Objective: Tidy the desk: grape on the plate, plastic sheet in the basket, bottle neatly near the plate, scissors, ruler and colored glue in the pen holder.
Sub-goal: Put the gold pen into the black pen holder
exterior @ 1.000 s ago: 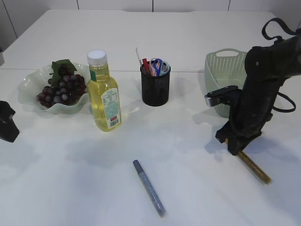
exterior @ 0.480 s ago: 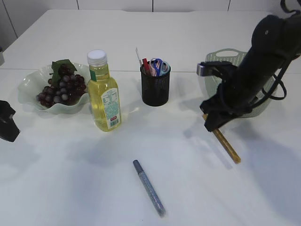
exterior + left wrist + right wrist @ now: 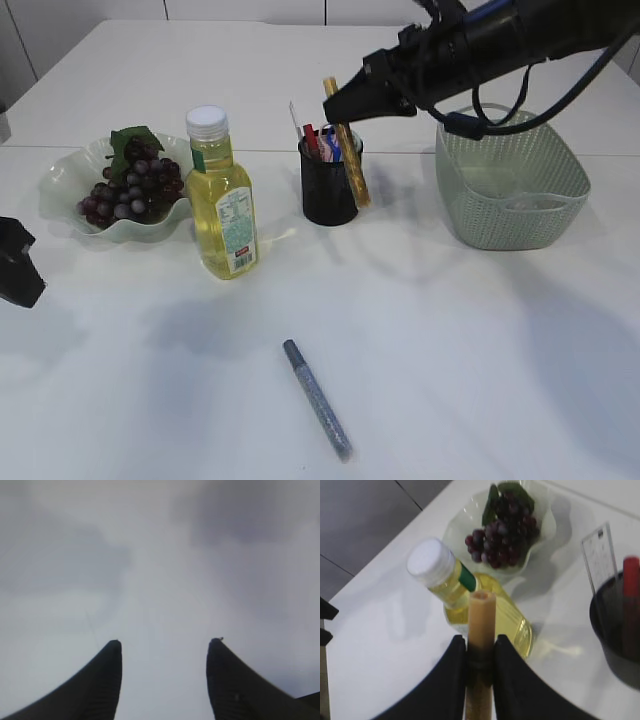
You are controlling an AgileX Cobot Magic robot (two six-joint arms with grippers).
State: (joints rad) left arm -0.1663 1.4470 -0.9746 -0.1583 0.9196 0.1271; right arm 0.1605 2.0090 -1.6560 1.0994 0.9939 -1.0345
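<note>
The right arm is reaching in from the upper right of the frame, and its gripper (image 3: pixel 338 103) is pinching a gold glue stick (image 3: pixel 347 143) near the top end. The stick is hanging almost upright, leaning a little, its lower end down in front of the holder (image 3: pixel 329 187) at centre top rather than over the mouth. So this is the glue step, I'd say, the drop into the holder, and it isn't lined up yet. From the wrist view the jaws are closed narrow on the stick (image 3: pixel 481 645), one finger (image 3: pixel 451 680) each side, the tip poking out above them.

Next, as I judge it, the stick needs lifting until its bottom clears the rim, then shifting over the opening and lowering. The holder is already crowded: a clear ruler (image 3: pixel 598 551) and red handles (image 3: pixel 630 605) are standing in it, so the gap is tight and the stick could catch on the rim or on those.

Over at the left edge, the left gripper (image 3: pixel 15 262) is idling well above the table. Its wrist view is showing two fingers (image 3: pixel 97 685) well apart with only bare tabletop between them, holding nothing.

Elsewhere: grapes (image 3: pixel 128 188) are sitting on the plate (image 3: pixel 60 180) at upper left, the bottle (image 3: pixel 222 200) is standing just beside it, and the basket (image 3: pixel 510 185) is at upper right, something pale inside that I can't make out. A silver glue pen (image 3: pixel 316 398) is lying at bottom centre, waiting its turn.
</note>
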